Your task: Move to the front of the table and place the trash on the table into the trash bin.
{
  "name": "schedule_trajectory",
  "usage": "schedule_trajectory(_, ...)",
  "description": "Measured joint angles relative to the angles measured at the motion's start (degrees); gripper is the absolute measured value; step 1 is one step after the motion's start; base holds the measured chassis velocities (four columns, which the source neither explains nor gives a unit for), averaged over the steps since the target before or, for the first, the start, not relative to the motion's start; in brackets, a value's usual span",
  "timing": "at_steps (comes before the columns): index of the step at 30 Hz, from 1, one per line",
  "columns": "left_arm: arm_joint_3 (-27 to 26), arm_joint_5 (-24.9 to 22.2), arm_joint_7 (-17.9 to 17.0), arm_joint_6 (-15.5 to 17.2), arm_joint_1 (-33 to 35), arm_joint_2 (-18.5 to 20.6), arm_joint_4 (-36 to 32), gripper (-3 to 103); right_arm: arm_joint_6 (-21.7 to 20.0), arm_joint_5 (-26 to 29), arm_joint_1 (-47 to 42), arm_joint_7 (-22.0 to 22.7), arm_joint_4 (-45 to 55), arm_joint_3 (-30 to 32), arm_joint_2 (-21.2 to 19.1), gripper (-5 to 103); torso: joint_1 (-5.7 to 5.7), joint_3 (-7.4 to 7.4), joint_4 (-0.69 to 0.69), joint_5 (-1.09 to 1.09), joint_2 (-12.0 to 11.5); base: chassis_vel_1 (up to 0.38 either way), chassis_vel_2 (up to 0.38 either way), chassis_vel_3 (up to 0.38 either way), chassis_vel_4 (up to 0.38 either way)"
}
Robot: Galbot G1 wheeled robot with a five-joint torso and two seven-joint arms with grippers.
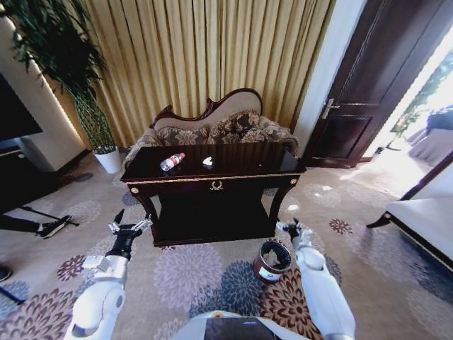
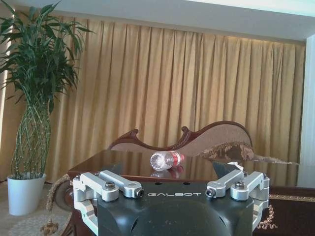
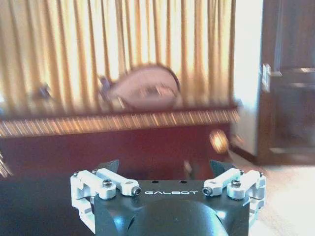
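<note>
Both claws hang spread wide and empty low in the head view, the left claw [image 1: 131, 227] at lower left and the right claw [image 1: 291, 227] at lower right beside the trash bin [image 1: 272, 261]. Beyond them at centre frame stands the table [image 1: 212, 183], carrying a bottle [image 1: 172, 161] and a paper wad [image 1: 207, 161].

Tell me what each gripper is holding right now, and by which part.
Nothing is held. The left gripper and right gripper are both open and empty; the bottle lies untouched on the table.
</note>
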Motion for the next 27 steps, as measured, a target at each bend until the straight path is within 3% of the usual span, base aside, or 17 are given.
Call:
schedule_trajectory(5, 0.27, 0.13, -0.04, 0.16, -0.16, -0.01, 0.25, 100, -5.07, 7.51, -2.56, 0.01, 13.22, -1.65, -1.54, 100, 0.00, 0.00, -0.01, 0.00, 0.00, 0.000, 0.000, 0.000, 0.000)
schedule_trajectory(11, 0.22, 0.17, -0.10, 0.23, -0.22, -0.01, 0.40, 100, -6.54, 10.61, -5.81, 0.00, 20.92, -4.27, -1.10, 100, 0.00, 0.00, -0.01, 0.01, 0.00, 0.000, 0.000, 0.000, 0.000)
schedule_trajectory(27, 0.92, 0.92, -0.13, 0.37, -0.65, -0.46, 0.68, 100, -3.85, 9.07, -7.41, 0.00, 24.43, -9.05, 0.37, 100, 0.00, 0.00, -0.01, 0.00, 0.00, 0.000, 0.000, 0.000, 0.000)
